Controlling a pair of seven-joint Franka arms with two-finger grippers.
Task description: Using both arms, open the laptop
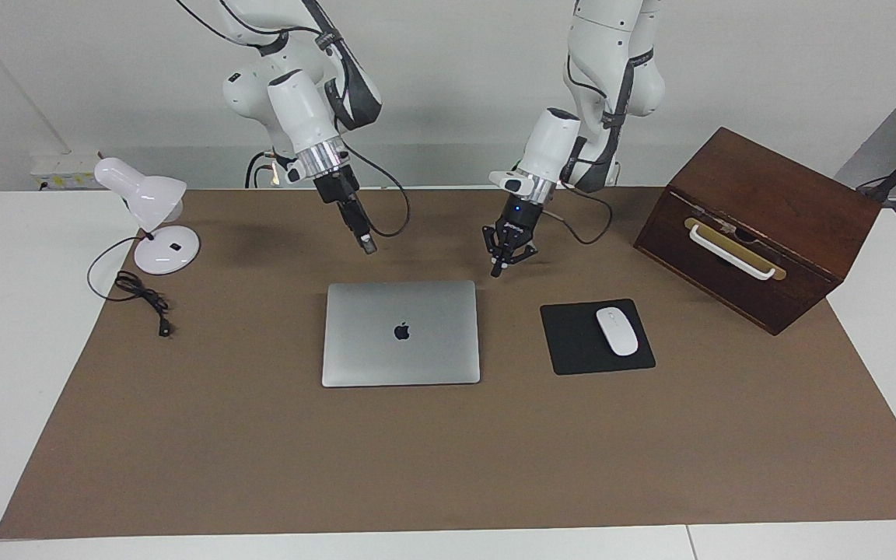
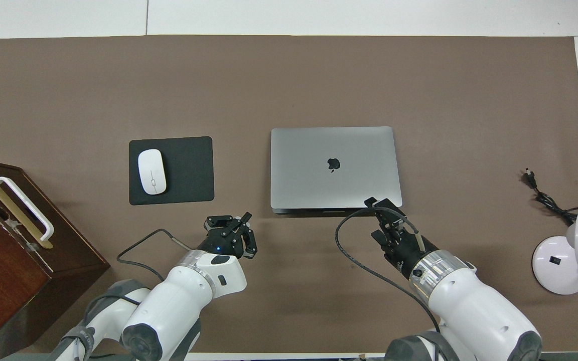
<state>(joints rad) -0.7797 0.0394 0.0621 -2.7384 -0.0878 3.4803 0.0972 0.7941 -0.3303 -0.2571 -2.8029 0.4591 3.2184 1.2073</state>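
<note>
Overhead view: laptop [image 2: 335, 167] shut; both grippers hover nearby

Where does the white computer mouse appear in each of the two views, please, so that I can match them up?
Facing view: the mouse lies on the black mouse pad, right of centre, between the laptop and the wooden box.
Overhead view: the mouse lies on the pad, left of centre.
Shared landmark: the closed laptop, beside the pad in both views.
</note>
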